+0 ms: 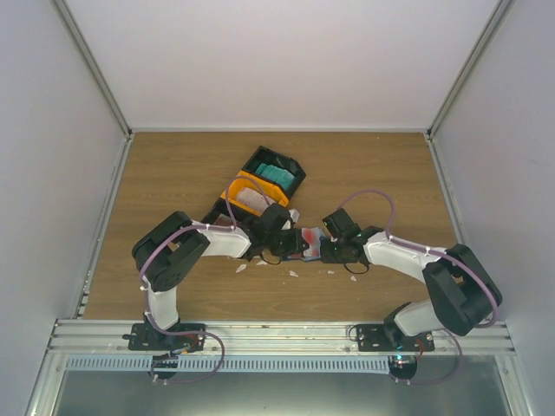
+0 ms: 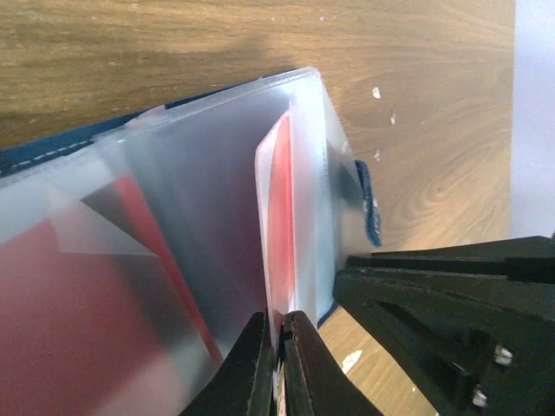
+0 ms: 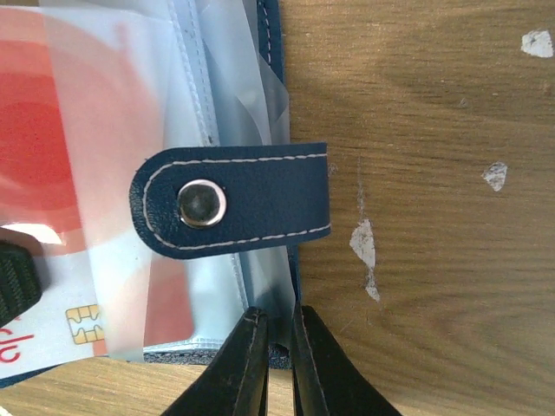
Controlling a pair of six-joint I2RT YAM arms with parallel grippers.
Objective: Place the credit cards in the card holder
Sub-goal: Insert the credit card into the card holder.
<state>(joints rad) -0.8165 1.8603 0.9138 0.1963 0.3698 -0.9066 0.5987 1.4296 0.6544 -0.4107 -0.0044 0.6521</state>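
Note:
The navy card holder [image 1: 310, 242] lies open at the table's middle, its clear sleeves up. In the right wrist view its snap tab [image 3: 234, 201] folds over the sleeves, and a white card with a red blotch [image 3: 61, 165] and a chip sits inside one sleeve. My right gripper [image 3: 277, 316] is shut on the card holder's near edge [image 3: 286, 286]. My left gripper [image 2: 277, 322] is shut on that same white-and-red credit card [image 2: 279, 217], held edge-on with its far end between the clear sleeves [image 2: 191, 199]. In the top view the left gripper [image 1: 290, 238] and right gripper [image 1: 328, 250] meet over the holder.
A black bin [image 1: 263, 159] with teal cards and an orange bin [image 1: 232, 191] with pale cards stand just behind the left gripper. Small white scraps [image 1: 293, 274] lie on the wood in front of the holder; more scraps [image 3: 364, 243] show beside it. The right gripper's fingers [image 2: 451, 321] fill the left wrist view's lower right.

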